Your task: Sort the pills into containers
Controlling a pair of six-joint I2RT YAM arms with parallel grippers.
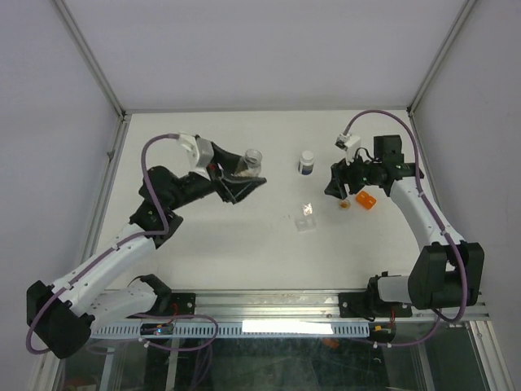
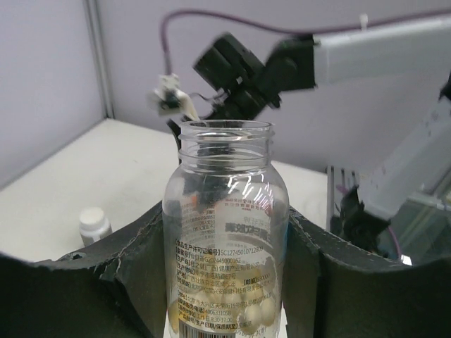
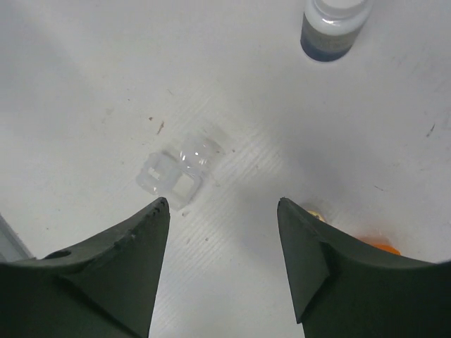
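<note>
My left gripper [image 1: 244,174] is shut on a clear, open-mouthed pill bottle [image 2: 225,211], held upright above the table's left middle. Pale yellow round pills [image 2: 258,310] lie in its bottom. The flat clear two-cell box [image 1: 306,225] lies mid-table and also shows in the right wrist view [image 3: 169,180], with a small clear piece [image 3: 200,151] touching it. My right gripper [image 3: 222,204] is open and empty above the table, to the right of the box. A small tan-tinted vial [image 1: 345,205] stands just by its right finger, mostly hidden in the right wrist view [image 3: 315,212].
A small white-capped bottle with a dark label [image 1: 306,163] stands behind the box and shows in the right wrist view [image 3: 335,28] and the left wrist view [image 2: 94,225]. An orange object [image 1: 366,199] lies under the right arm. Grey walls enclose the table.
</note>
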